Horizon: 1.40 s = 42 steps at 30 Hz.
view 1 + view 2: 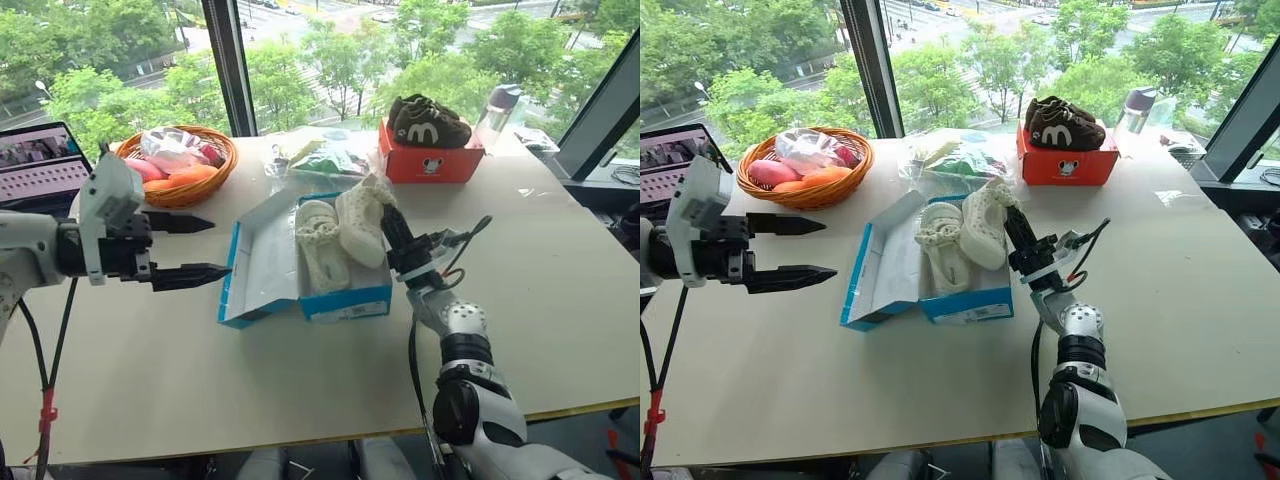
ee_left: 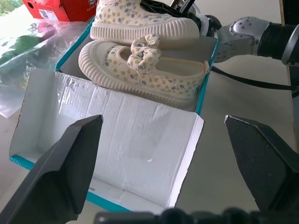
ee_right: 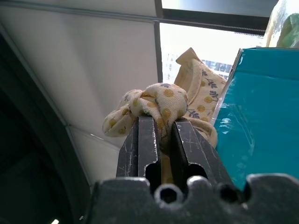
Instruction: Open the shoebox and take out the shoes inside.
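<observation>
At the table's point(image 1: 560, 300) far left edge you have a laptop point(image 1: 40, 165) with its screen lit, and just beside it, near the far edge, a wicker basket point(image 1: 205, 185) of fruit and wrapped goods. In front of the basket your left gripper point(image 1: 190, 248) hangs above the table with its two black fingers spread wide and nothing between them, pointing toward the shoebox point(image 1: 345, 303). The shoebox sits around the middle of the table, a little toward the far edge, its lid point(image 1: 262, 262) thrown open flat on the side nearest the left gripper, white lining up. One of the shoes point(image 1: 320, 243) lies inside the box; the other shoe point(image 1: 362, 220) stands tilted upward at the box's right wall, partly above the rim. Your right gripper point(image 3: 159, 135) is clenched on that raised shoe's fabric bow, the jaws nearly closed with the floral cloth pinched between them, the fingers angled up from the table just right of the box. Behind the shoebox, toward the far edge, lies a clear plastic bag point(image 1: 325, 158). At the far right sit a red-orange box point(image 1: 430, 163) topped with dark brown shoes point(image 1: 428, 122) and, beside it, a water bottle point(image 1: 497, 112).
</observation>
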### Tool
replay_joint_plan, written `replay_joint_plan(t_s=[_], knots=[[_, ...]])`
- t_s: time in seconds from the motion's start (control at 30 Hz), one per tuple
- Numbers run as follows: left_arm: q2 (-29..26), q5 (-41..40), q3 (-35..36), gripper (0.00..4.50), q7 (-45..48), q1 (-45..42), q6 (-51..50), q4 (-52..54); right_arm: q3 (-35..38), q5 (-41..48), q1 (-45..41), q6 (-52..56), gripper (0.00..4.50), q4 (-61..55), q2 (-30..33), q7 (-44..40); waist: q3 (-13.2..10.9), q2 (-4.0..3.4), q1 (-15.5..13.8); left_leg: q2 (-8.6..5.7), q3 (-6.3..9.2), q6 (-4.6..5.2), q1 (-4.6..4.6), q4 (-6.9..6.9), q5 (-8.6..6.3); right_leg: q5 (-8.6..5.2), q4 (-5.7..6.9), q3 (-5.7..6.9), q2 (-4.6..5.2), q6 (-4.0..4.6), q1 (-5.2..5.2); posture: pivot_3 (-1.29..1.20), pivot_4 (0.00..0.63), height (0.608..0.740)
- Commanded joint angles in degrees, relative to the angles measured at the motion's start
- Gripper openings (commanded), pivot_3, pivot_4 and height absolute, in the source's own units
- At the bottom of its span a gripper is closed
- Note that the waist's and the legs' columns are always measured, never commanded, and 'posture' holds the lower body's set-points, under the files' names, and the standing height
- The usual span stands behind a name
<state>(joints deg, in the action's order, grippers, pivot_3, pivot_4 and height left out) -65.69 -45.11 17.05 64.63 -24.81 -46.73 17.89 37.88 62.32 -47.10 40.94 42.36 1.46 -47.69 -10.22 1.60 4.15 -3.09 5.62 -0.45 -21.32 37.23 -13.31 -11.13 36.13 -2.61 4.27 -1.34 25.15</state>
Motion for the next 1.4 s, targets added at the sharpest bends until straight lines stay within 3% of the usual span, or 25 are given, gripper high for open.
replay_joint_plan(t_s=[0.03, 0.17, 0.37, 0.47, 0.67, 0.8, 1.07, 1.13, 1.23, 1.4], knots=[[-0.7, -0.4, 0.9, 4.5, -0.2, -1.3, 0.2, 0.7, -1.3, -2.9, -4.2, -9.1, 0.01, -5.0, 1.0, 0.9, 0.0, 0.0, 0.0, 0.01, 0.0, 0.0, 0.0, -0.01, 0.0, 0.0, 0.0, 0.0, -0.01, 0.0, 0.01, 0.0, 0.15, 0.74], [-0.4, -0.4, 0.6, 4.5, -0.2, -1.4, 0.4, 0.8, -10.1, -13.8, -2.7, -18.0, 0.01, -10.8, 2.6, -2.1, 0.0, -0.01, -0.1, -0.01, 0.01, 0.0, 0.0, -0.03, 0.0, -0.01, 0.0, 0.02, -0.01, -0.02, 0.01, 0.0, 0.15, 0.74], [0.3, -0.2, -0.3, 4.5, -0.3, -1.8, 0.9, 0.4, -8.1, -8.7, -3.5, -13.9, 0.01, -16.4, 5.9, -0.7, 0.0, -0.04, -0.1, 0.01, 0.01, 0.0, 0.0, -0.03, 0.0, 0.0, 0.02, 0.0, 0.0, -0.01, 0.03, 0.0, 0.15, 0.74], [0.8, -0.1, -0.7, 4.5, -0.3, -2.0, 1.1, 0.3, -7.6, -11.9, -4.8, -17.9, 0.01, -17.6, 11.0, 1.6, 0.0, -0.04, -0.3, -0.03, 0.02, 0.0, -0.03, -0.03, 0.0, 0.0, -0.02, 0.0, 0.05, -0.01, 0.02, 0.0, 0.15, 0.74], [3.7, 0.2, -2.4, 4.5, -1.1, -3.0, 2.1, 0.1, -13.2, -33.5, -5.3, -31.8, 0.01, -12.2, 27.2, 13.8, -0.1, -0.1, -1.0, -0.12, -0.01, 0.0, -0.08, 0.0, 0.0, -0.02, -0.06, 0.02, 0.1, -0.03, 0.01, 0.0, 0.15, 0.74], [6.5, 1.0, -4.7, 4.5, -1.5, -5.0, 3.0, -0.9, -18.8, -43.6, -0.5, -36.5, 0.01, -7.8, 34.0, 14.4, -0.1, -0.07, -0.6, -0.07, -0.11, 0.0, -0.07, -0.01, 0.0, -0.02, -0.07, 0.0, 0.02, -0.01, -0.01, 0.0, 0.15, 0.74], [10.7, 3.9, -9.8, 4.5, -0.2, -9.8, 5.3, -4.7, -24.4, -55.2, 4.4, -45.5, 0.01, 9.7, 38.7, 19.4, -0.1, -0.04, 0.3, -0.07, -0.67, 0.04, 0.1, 0.0, 0.0, -0.01, -0.01, -0.51, 0.01, -0.02, -0.09, 0.0, 0.15, 0.74], [11.2, 4.4, -10.3, 4.5, 0.1, -10.2, 5.7, -5.2, -23.4, -54.2, 5.5, -45.3, 0.94, 10.2, 40.0, 17.5, -0.1, -0.03, 0.3, -0.07, -0.79, 0.05, 0.12, 0.0, -0.01, -0.01, -0.04, -0.67, -0.02, -0.05, -0.1, 0.0, 0.15, 0.74], [11.5, 4.7, -10.3, 4.5, 0.4, -10.2, 6.0, -5.4, -21.2, -51.3, 9.0, -41.6, 1.86, 3.1, 42.9, 13.8, -0.1, -0.01, 0.1, -0.06, -0.9, 0.08, 0.14, 0.01, -0.03, -0.01, -0.05, -0.82, -0.05, -0.12, -0.1, 0.0, 0.15, 0.74], [12.0, 5.2, -10.4, 4.5, 0.5, -9.6, 6.7, -5.7, -19.0, -44.2, 12.8, -28.0, 3.6, -16.2, 48.4, 5.9, -0.1, -0.03, 0.0, -0.06, -0.95, 0.12, 0.12, 0.08, -0.05, 0.01, -0.04, -0.99, -0.01, -0.3, -0.1, 0.0, 0.15, 0.74]])
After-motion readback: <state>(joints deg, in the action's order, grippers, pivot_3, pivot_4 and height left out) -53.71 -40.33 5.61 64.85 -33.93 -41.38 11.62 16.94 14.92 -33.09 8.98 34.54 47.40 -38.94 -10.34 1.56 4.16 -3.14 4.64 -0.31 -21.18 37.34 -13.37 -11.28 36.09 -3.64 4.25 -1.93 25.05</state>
